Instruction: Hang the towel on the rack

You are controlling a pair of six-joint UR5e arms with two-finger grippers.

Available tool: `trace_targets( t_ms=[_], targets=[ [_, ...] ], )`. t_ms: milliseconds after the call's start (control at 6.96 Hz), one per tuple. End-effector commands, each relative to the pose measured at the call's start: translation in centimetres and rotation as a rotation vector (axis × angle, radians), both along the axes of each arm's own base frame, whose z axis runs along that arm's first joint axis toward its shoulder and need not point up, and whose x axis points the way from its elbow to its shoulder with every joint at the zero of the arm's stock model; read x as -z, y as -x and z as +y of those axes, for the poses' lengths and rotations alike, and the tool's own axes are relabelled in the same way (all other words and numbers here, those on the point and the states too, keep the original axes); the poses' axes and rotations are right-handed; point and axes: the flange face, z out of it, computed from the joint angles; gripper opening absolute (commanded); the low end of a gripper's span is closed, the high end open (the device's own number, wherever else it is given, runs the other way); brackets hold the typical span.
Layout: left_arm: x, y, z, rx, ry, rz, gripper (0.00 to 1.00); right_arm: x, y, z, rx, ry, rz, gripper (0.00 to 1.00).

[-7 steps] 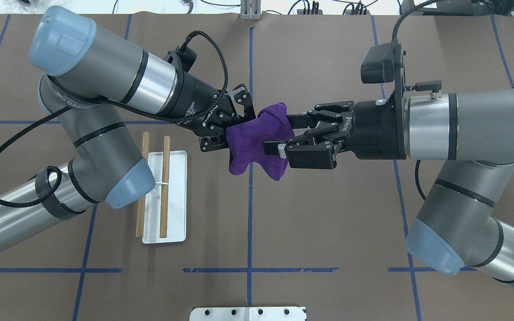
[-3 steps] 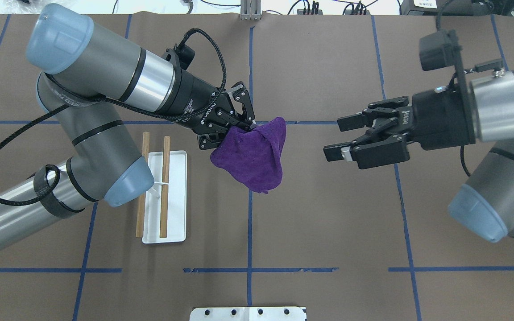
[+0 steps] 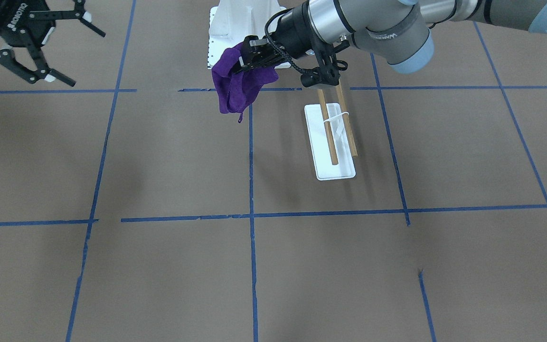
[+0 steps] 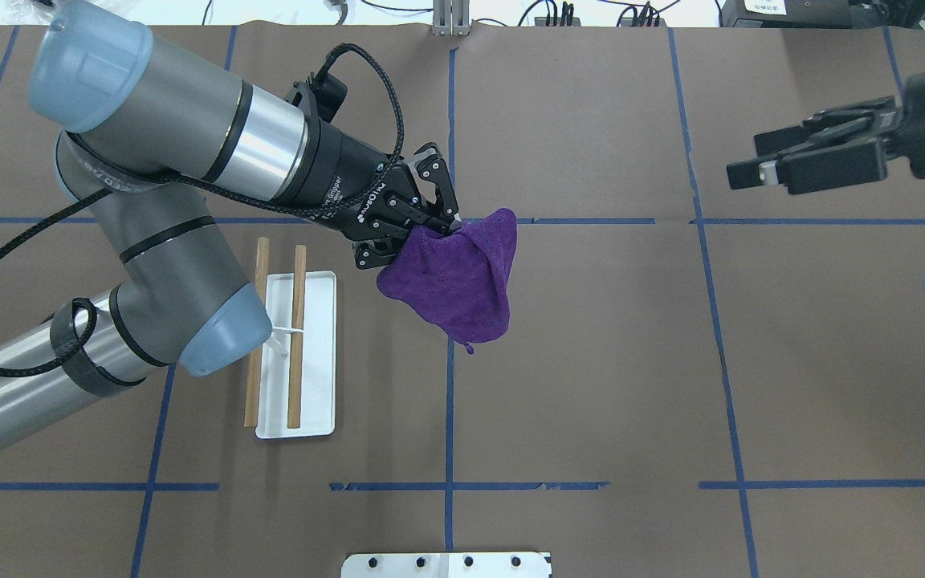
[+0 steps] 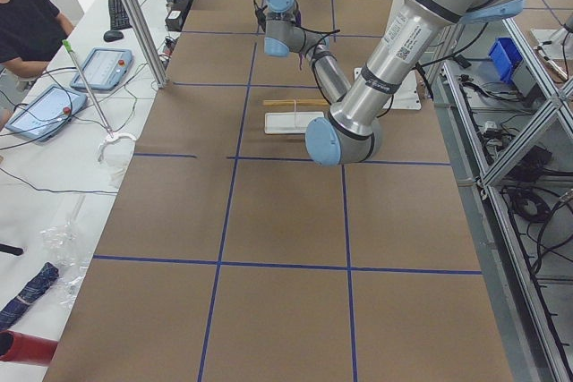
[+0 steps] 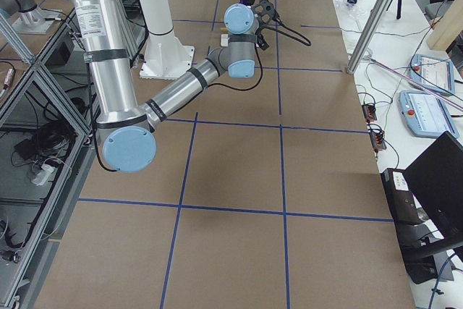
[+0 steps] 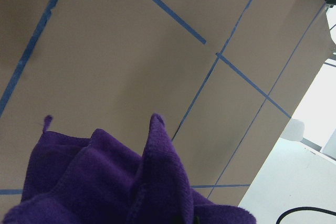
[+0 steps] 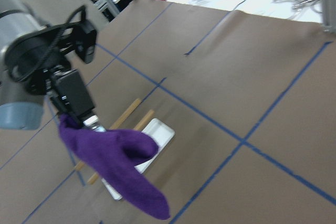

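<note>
From the front, the left gripper [image 3: 247, 59] is clamped on the top of the purple towel [image 3: 231, 90]. The towel hangs clear of the table [image 3: 254, 266], near the rack [image 3: 335, 172] but apart from it. The rack sits on the table with its two dowels [image 3: 329, 137] lying over the white base. The right gripper [image 3: 88, 59] is well apart in the view's top-left corner, with its jaws spread wide and nothing between them.

From overhead, the towel droops from the left gripper's closed fingers, to the right of the rack and not touching it. The left arm's elbow [image 4: 218, 337] covers part of the rack's left side. The right gripper is at the right edge, fingers parted (and empty).

From the left end, the rack shows just past the near arm, and the towel is hidden.

From the right end, everything of note is too small to judge.

On the left wrist, towel folds fill the bottom of the view, with blue tape lines [image 7: 168, 11] on the table beyond.

On the right wrist, the left gripper pinches the towel's upper corner. The cloth hangs in front of the rack (whether they touch cannot be told here).
</note>
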Motion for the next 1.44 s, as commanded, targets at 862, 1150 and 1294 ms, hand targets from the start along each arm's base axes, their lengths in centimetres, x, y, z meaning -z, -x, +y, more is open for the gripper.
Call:
trace_targets(
  t_ms=[862, 1150, 1294],
  targets=[
    [-2.1, -3.7, 1.5, 0.725, -0.031, 0.002, 0.00, -13.8, -9.8, -8.4, -0.210, 0.493, 0.638, 0.99],
    [-1.7, -4.0, 3.2, 0.805, -0.001, -0.178, 0.00, -18.7, -12.0, -6.3, -0.191, 0.575, 0.686, 1.00],
    [-0.8, -3.5, 5.0, 0.822, 0.002, -0.237, 0.00, -21.6, -13.3, -4.7, -0.137, 0.527, 0.738, 1.00]
  ],
)
